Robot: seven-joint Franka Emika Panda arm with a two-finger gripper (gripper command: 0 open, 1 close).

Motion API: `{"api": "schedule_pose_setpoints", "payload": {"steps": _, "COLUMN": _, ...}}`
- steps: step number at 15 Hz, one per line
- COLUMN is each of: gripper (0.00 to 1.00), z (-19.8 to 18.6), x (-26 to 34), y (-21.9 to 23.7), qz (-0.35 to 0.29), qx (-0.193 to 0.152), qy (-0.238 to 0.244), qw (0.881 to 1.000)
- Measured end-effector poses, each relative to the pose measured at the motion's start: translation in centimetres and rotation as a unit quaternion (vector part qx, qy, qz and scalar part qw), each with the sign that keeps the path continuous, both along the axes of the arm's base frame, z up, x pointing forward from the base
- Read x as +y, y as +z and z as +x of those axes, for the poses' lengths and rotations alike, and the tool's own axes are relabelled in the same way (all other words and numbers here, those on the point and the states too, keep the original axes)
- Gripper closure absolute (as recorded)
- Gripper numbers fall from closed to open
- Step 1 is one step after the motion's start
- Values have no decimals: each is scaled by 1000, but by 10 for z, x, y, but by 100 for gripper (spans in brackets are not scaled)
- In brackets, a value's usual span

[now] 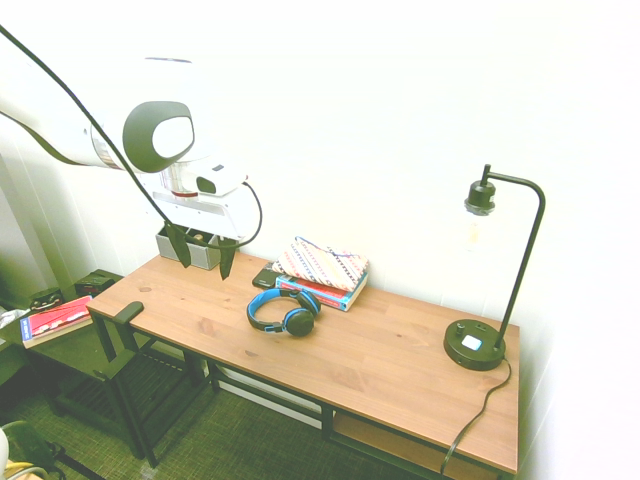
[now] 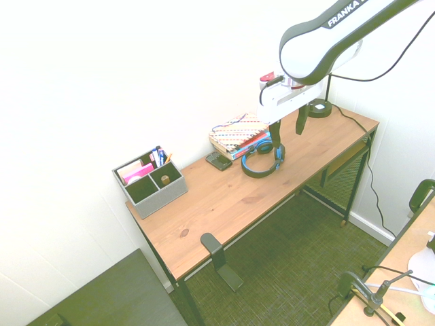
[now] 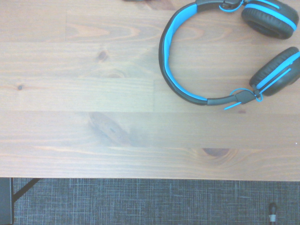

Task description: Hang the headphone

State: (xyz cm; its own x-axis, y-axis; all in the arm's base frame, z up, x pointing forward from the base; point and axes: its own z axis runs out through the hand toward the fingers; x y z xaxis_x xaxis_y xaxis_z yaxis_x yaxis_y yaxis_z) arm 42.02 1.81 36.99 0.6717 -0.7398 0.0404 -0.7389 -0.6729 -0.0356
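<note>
On the tabletop (image 1: 400, 350) the headphone (image 1: 285, 310) lies flat beside books (image 1: 322, 270). The fingers (image 1: 203, 253) hang apart above; a pinch on the thin band could slip, or snag the hook (image 2: 216, 251), seemingly at the edge.

The headphone (image 3: 225, 56) is cropped (both ear cups) in the wrist view.

The desk (image 1: 380, 360) has bare wood on the front side of the headphone (image 1: 285, 312), open right to the front edge. Behind the headphone, a stack of books (image 1: 322, 272) and a small dark device (image 1: 264, 278) close off the wall side. The grey organizer (image 2: 149, 182) stands at one end, the black lamp (image 1: 490, 290) at the other, both well apart from it. A black hook (image 2: 212, 248) clamps the front edge near the organizer. The gripper (image 1: 202, 252) hangs above the desk, fingers spread.
</note>
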Motion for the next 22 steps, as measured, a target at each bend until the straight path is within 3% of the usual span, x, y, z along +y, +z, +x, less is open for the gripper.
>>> {"api": "schedule_pose_setpoints", "payload": {"steps": 3, "gripper": 0, "z": 1, "x": 1, "y": 1, "qz": 0, "qx": -5, "qy": -2, "qw": 1000}}
{"api": "schedule_pose_setpoints", "payload": {"steps": 5, "gripper": 0, "z": 8, "x": 6, "y": 0, "qz": 0, "qx": -30, "qy": -8, "qw": 1000}}
{"api": "schedule_pose_setpoints", "payload": {"steps": 9, "gripper": 0, "z": 34, "x": 19, "y": -46, "qz": -2, "qx": -64, "qy": -2, "qw": 998}}
{"api": "schedule_pose_setpoints", "payload": {"steps": 14, "gripper": 0, "z": 85, "x": 25, "y": -123, "qz": -17, "qx": -43, "qy": 24, "qw": 999}}
{"api": "schedule_pose_setpoints", "payload": {"steps": 15, "gripper": 100, "z": 94, "x": 24, "y": -135, "qz": -19, "qx": -37, "qy": 24, "qw": 999}}
{"api": "schedule_pose_setpoints", "payload": {"steps": 22, "gripper": 100, "z": 138, "x": 24, "y": -186, "qz": -18, "qx": -18, "qy": 14, "qw": 1000}}
